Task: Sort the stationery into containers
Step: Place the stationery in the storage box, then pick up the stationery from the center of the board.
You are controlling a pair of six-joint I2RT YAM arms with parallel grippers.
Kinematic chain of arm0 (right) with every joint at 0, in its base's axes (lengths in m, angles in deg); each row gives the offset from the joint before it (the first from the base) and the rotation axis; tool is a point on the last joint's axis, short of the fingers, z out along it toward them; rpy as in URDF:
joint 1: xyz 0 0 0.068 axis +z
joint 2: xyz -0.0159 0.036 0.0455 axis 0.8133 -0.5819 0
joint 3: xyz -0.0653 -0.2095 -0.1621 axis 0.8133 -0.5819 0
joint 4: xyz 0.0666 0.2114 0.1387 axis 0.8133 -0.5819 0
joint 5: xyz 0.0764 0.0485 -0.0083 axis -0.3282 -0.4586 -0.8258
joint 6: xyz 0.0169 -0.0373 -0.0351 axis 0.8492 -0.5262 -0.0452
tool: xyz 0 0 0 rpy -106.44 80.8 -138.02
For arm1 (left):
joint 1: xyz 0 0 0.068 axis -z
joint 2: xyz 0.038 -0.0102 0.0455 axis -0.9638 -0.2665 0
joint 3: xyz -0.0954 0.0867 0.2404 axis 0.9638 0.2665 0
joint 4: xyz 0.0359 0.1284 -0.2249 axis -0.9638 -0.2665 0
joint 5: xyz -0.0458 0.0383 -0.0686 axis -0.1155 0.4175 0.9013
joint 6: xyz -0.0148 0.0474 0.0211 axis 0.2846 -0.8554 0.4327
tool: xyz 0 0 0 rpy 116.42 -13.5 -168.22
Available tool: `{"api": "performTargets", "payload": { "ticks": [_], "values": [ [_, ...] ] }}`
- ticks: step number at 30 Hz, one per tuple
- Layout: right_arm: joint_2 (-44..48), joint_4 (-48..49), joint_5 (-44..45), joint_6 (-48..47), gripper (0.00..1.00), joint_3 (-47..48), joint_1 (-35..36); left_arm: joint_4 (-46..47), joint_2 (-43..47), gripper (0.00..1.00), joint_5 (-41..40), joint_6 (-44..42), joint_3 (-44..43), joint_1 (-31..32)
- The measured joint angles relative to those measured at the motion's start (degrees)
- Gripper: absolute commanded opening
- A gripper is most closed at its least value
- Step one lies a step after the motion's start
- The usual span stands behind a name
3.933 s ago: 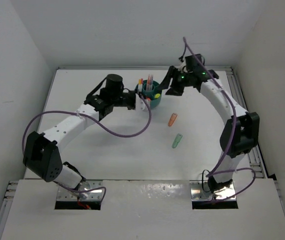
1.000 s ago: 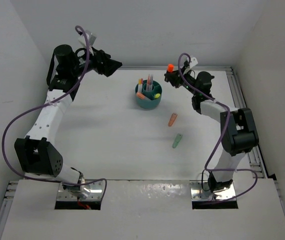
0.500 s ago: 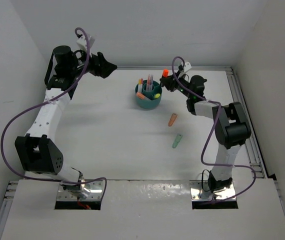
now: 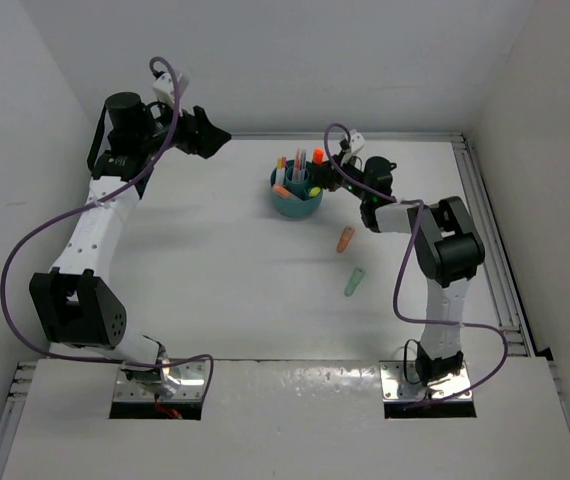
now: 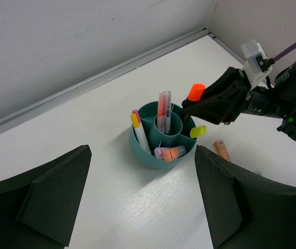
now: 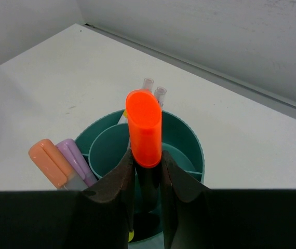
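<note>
From above, you see your right gripper [image 4: 331, 172] clamped on the black-orange marker [image 4: 318, 156], just at the right side of the teal cup [image 4: 296, 207]. The cup stands towards the far middle of the table [image 4: 215, 290]. Your left gripper [image 4: 215, 135] hangs well apart at the far left, holding nothing. An orange marker [image 4: 345, 238] and a green marker [image 4: 354, 281] lie on the table, nearer than the cup and to its right, apart from each other.

In your left wrist view the left fingers [image 5: 54, 197] are spread wide and empty, with the teal cup [image 5: 144, 155] showing between them. Thin pens [image 5: 163, 109] stand in its centre tube, and a yellow-capped pen [image 5: 135, 124] leans in a ring compartment. The black-orange marker [image 5: 195, 93] points cap up at the cup's rim.

In your right wrist view the two fingers [image 6: 116, 189] press the black-orange marker [image 6: 144, 129] from both sides, just under its cap. It stands upright, its lower end dipping into a ring compartment (whether it touches the bottom, you cannot tell). A peach marker [image 6: 49, 162] and a lilac marker [image 6: 74, 162] lean side by side out of the cup.
</note>
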Motion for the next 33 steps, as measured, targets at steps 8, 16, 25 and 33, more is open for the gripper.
{"api": "performTargets", "payload": {
  "ticks": [8,16,25,33],
  "values": [
    [-0.3,0.7,0.1,-0.9,0.60,0.2,0.1,-0.3,0.0,0.87,0.0,-0.6,0.0,-0.4],
    [3.2,-0.4,-0.6,2.1,0.60,0.2,0.3,0.2,-0.1,0.87,0.3,-1.0,0.0,-0.9],
    [16.4,-17.7,-2.8,6.7,0.13,6.4,-2.1,2.8,-0.1,0.84,1.4,-1.0,1.6,-1.4],
    [24.8,-58.0,-0.6,2.7,0.26,9.0,-7.1,1.2,3.1,0.84,-0.5,-3.0,6.9,-1.4]
  ]
}}
